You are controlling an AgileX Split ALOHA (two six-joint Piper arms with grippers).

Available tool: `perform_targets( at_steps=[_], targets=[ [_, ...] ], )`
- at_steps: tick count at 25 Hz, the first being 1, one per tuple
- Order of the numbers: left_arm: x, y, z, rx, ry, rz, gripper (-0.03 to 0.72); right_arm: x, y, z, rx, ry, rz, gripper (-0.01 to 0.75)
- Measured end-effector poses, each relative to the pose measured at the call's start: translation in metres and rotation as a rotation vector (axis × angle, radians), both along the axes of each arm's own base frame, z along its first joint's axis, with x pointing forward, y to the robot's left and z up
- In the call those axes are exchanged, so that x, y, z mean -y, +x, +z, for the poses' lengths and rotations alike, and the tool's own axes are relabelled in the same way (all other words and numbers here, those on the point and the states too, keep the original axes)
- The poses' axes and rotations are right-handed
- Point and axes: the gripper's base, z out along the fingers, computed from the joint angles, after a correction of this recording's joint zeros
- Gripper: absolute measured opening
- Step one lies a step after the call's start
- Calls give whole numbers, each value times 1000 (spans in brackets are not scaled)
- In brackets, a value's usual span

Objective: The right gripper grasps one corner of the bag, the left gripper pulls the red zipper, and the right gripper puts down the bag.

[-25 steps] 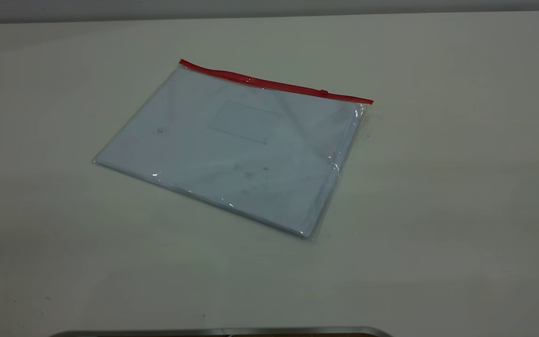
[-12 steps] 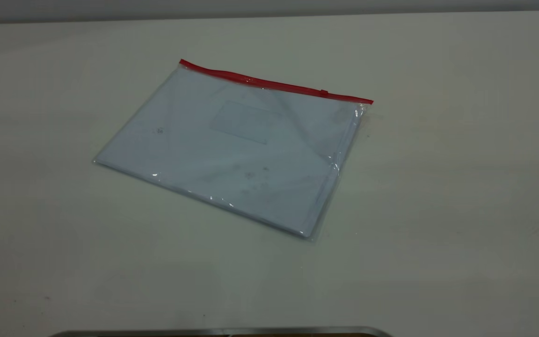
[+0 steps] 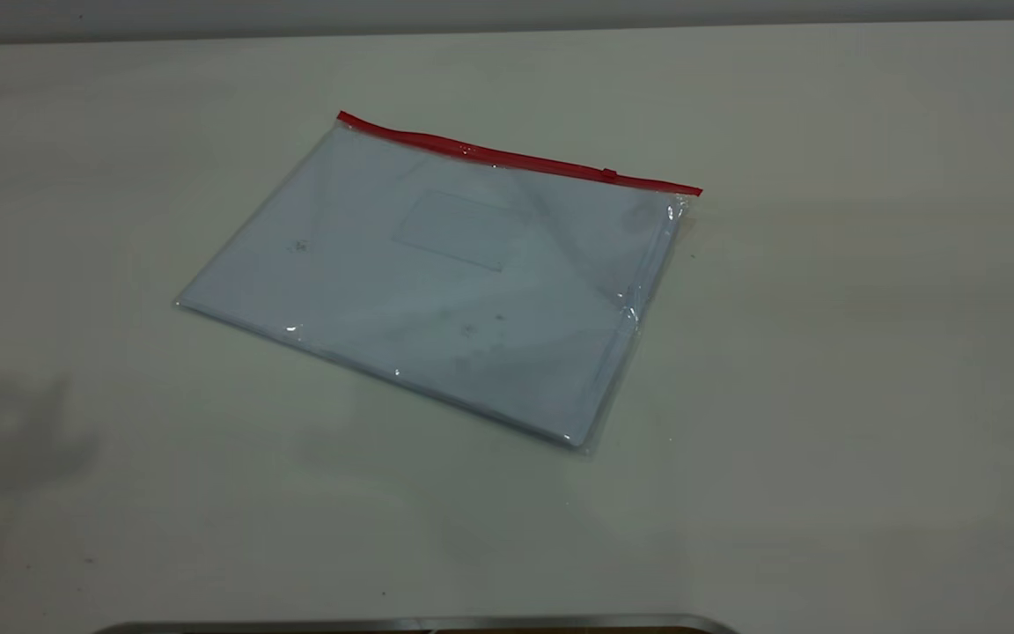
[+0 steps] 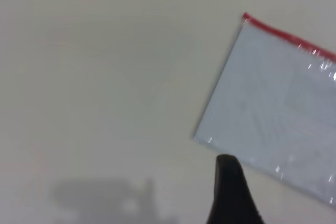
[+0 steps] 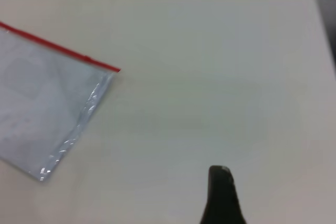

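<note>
The pale desk (image 3: 868, 396) fills nearly all of the exterior view, with a dim shadow on it at the left edge and a strip of metal edge (image 3: 419, 623) along the bottom of that view.

On the desk the bag (image 3: 437, 291) lies flat, a clear rectangular pouch with white sheets inside and a faint rectangular label pocket (image 3: 459, 229) on its upper face. It sits a little left of the middle of the desk, turned at an angle, with nothing touching it.

The red zipper (image 3: 516, 158) runs along the bag's far long edge, and its small slider tab (image 3: 610, 173) sits near the right end of the strip. The corner of the bag (image 3: 687, 195) where the red ends points toward the right side of the desk and rests on the surface.

Neither arm shows in the exterior view. In the left wrist view, 1 dark finger of the left claw (image 4: 231, 192) hangs above the desk just beside the bag's near left corner, apart from it. In the right wrist view, 1 dark finger of the right claw (image 5: 220, 195) hangs over bare desk, well apart from the red-tipped corner. With only 1 finger of each claw visible, I cannot tell whether either is released or clenched; neither grasps anything.
</note>
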Motion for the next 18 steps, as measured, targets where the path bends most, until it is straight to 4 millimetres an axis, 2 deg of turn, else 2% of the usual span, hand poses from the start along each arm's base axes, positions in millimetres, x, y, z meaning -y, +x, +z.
perform_targets(
  at_steps=[4, 9, 11, 15, 18],
  targets=[
    [5, 43, -18, 7, -22, -41, 537, -4, 53, -11, -81, 67, 2, 583],
    [25, 86, -38, 52, 40, -183, 537, -10, 124, -38, -230, 110, 39, 582],
    [36, 102, -45, 83, 78, -239, 537, -13, 149, -53, -298, 109, 81, 582],
    [58, 125, -64, 50, 109, -348, 537, -23, 199, -98, -447, 165, 179, 580],
    [67, 140, -77, -23, 98, -414, 537, -34, 229, -141, -560, 254, 278, 580]
  ],
)
